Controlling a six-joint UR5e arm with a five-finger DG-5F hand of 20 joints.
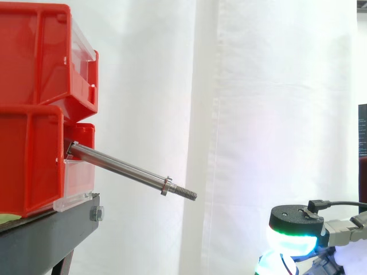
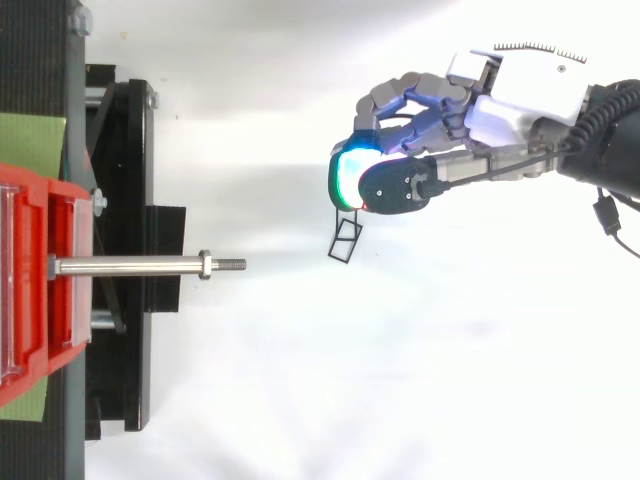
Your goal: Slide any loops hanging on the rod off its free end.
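A steel rod [image 1: 120, 167] sticks out of the lower red bin [image 1: 31, 160] and slopes down to the right. A nut [image 1: 166, 185] sits just before its threaded free end, and the rod's shaft [image 2: 130, 266] is bare. My hand [image 2: 400, 185] is off to the right of the rod's tip, and in the side view the hand [image 1: 295, 226] is lower than the tip. Its fingers are curled and pinch a thin black loop [image 2: 346, 237], which dangles from the green and cyan glowing pads, apart from the rod.
Two red bins are stacked, the upper one [image 1: 40, 54] above the lower, on a black stand [image 1: 51, 229] at the left. A green strip [image 2: 30, 140] lies on the stand under the bins. A white curtain [image 1: 258, 86] hangs behind.
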